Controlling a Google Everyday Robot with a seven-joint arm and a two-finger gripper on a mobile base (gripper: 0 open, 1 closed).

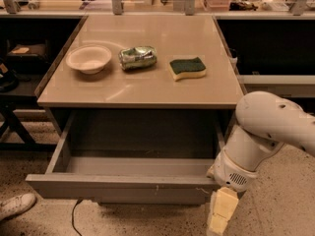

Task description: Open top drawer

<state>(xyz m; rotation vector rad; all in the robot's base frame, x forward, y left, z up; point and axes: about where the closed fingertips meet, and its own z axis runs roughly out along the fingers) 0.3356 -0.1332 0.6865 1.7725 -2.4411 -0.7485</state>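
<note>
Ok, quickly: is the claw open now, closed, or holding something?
The claw: low, at the right end of the front of the pulled-out top drawer; open, closed or holding cannot be told.

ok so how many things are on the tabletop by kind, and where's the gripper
bowl: 1
crushed can: 1
sponge: 1
Total: 3
The gripper hangs low at the right end of the pulled-out top drawer, by its front panel.

top drawer (123,187) open, claw (217,222) beside its right end
</note>
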